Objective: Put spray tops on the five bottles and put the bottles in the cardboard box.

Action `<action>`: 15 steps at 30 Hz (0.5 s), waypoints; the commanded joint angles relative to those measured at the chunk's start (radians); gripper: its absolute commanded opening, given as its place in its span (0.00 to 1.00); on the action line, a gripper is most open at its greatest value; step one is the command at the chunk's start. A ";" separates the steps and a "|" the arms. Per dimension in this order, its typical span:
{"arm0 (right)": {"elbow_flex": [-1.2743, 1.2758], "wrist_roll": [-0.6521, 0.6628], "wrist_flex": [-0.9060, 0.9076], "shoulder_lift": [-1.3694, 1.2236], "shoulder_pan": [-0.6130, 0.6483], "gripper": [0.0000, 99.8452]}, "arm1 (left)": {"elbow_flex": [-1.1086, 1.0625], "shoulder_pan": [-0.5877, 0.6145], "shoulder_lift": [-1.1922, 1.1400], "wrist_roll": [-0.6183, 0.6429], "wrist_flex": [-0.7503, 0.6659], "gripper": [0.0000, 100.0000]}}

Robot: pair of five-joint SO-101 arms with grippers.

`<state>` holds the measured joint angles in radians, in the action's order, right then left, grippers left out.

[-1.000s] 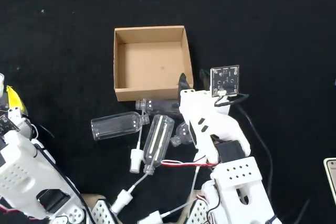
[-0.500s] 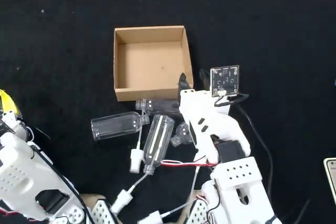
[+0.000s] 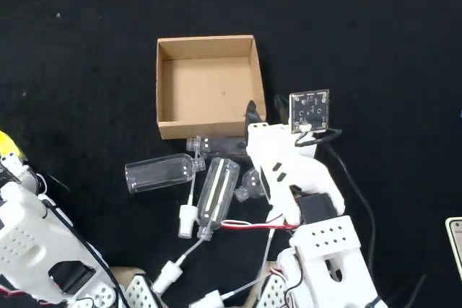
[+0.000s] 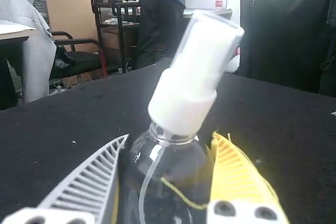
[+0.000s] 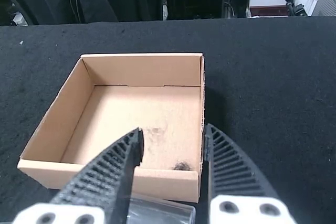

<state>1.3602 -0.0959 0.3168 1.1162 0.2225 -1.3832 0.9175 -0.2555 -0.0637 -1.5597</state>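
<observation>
My left gripper (image 4: pixel 170 140) is shut on a clear bottle (image 4: pixel 157 182) with a white spray top (image 4: pixel 194 72) on its neck; the bottle stands tilted between the grey and yellow fingers. In the high view this gripper (image 3: pixel 6 153) is at the table's left edge. My right gripper (image 5: pixel 173 132) is open, its black fingers just short of the cardboard box (image 5: pixel 142 69) and over a bare bottle (image 5: pixel 160 211) lying against the box's front wall. In the high view that gripper (image 3: pixel 251 112) touches the box's (image 3: pixel 206 39) near right corner. Four bare bottles (image 3: pixel 160 172) lie in front of the box.
Loose white spray tops (image 3: pixel 188 220) with thin tubes lie near the front edge, another one (image 3: pixel 167 275) between the arm bases. A red and white cable (image 3: pixel 249 226) crosses beside the right arm. Black cloth stretches bare to the left of and behind the box.
My left gripper has drifted towards the table's left edge with its bottle. The right arm, the box and the loose bottles have stayed put.
</observation>
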 commanded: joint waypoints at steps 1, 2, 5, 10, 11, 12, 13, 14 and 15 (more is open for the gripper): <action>-0.005 -0.005 -0.031 0.027 -0.018 0.17 | -0.022 -0.007 0.052 -0.005 -0.005 0.04; -0.005 -0.005 -0.031 0.027 -0.018 0.17 | -0.022 -0.015 0.054 0.006 -0.021 0.04; -0.005 -0.005 -0.031 0.027 -0.018 0.17 | -0.031 -0.039 0.095 0.021 -0.094 0.04; -0.005 -0.005 -0.031 0.027 -0.025 0.17 | -0.007 -0.096 0.287 0.023 0.068 0.04; -0.005 -0.005 -0.032 0.027 -0.035 0.17 | 0.005 -0.111 0.345 0.028 0.140 0.04; -0.005 -0.005 -0.034 0.027 -0.046 0.17 | 0.019 -0.130 0.410 0.029 0.221 0.04; -0.007 -0.005 -0.041 0.027 -0.058 0.17 | 0.036 -0.153 0.479 0.029 0.315 0.04; -0.005 -0.005 -0.058 0.024 -0.071 0.17 | 0.056 -0.182 0.552 0.031 0.417 0.04; -0.004 -0.005 -0.075 0.019 -0.083 0.17 | 0.077 -0.213 0.621 0.031 0.522 0.04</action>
<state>1.3602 -0.0959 0.3046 1.1162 0.1826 -1.4032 0.8071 0.0806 -0.0453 -1.3848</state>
